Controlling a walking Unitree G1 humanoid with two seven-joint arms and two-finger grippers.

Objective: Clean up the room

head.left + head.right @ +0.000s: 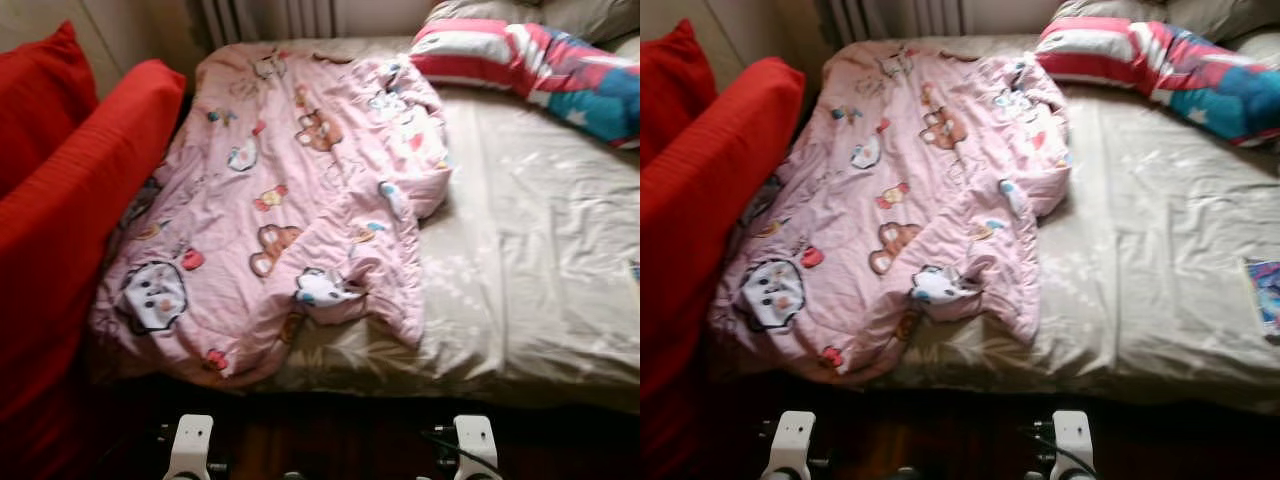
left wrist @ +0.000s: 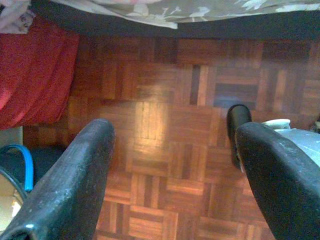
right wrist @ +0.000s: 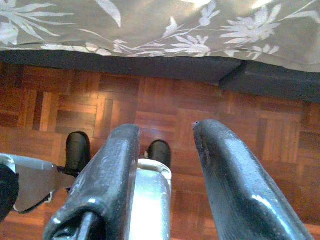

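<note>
From the head views, a pink quilt [image 1: 290, 200] is seen crumpled across the left half of the bed [image 1: 540, 250], its edge touching a red cushion [image 1: 70, 230], while a striped pillow [image 1: 530, 70] lies at the far right corner and a small booklet [image 1: 1265, 295] is spotted near the right edge of the sheet. In the left wrist view, the left gripper [image 2: 170, 175] is held spread wide and empty above the parquet floor [image 2: 165, 125], beside the bed's edge and a red cloth [image 2: 35, 75]. In the right wrist view, the right gripper [image 3: 165, 150] is likewise parted with nothing clasped, hung over the floor just short of the floral sheet [image 3: 165, 30].
</note>
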